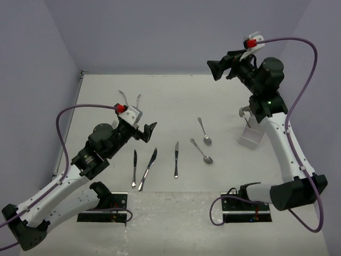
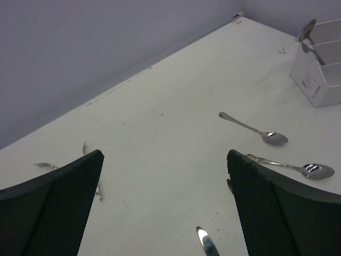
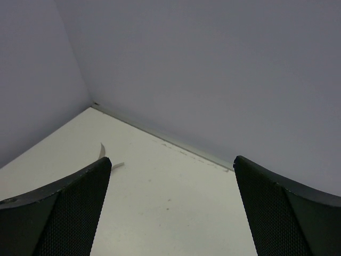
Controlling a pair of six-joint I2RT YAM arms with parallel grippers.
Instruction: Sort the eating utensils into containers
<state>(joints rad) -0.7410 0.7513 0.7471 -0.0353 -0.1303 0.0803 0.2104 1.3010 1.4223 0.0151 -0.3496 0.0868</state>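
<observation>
Top external | left gripper (image 1: 147, 130) jaws wide, right gripper (image 1: 213, 70) wide | I read knife (image 1: 176, 159) just ahead-below left jaws, axis near-to-far | right gripper well apart from it.

a white table (image 1: 176, 101) between pale lavender walls (image 1: 160, 37).

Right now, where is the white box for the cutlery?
In the top view, the white box stands at the right of the table, beside the right arm, just right of two loose spoons.
</observation>
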